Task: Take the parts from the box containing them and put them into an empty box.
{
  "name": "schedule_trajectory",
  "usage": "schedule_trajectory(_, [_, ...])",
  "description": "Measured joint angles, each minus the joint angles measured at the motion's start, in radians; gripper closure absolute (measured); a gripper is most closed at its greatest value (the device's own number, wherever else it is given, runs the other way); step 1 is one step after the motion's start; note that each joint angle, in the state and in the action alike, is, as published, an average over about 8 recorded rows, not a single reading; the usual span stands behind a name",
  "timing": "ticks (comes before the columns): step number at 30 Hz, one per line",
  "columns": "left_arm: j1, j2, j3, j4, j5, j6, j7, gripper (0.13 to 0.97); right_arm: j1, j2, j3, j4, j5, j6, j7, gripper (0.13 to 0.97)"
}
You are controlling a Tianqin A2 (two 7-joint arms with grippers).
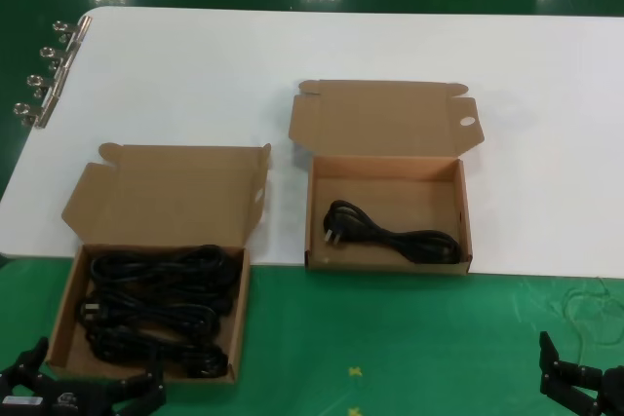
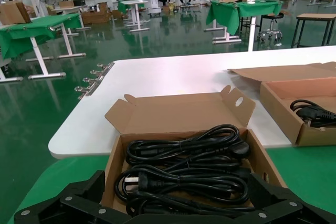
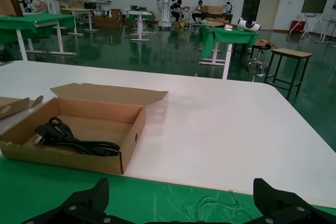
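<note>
Crosswise — cords (image 1: 161, 311) across box (image 1: 64, 314)

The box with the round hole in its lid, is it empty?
No, one black cord already lies inside the right box, stretching across its floor.
</note>
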Motion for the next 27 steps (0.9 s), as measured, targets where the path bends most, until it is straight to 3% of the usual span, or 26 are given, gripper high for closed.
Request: schedule_trajectory(27, [0.000,0.000,0.000,0.000,0.000,0.000,0.000,0.132,0.000,0.000,0.000,0.000,0.000,0.000,0.000,0.129])
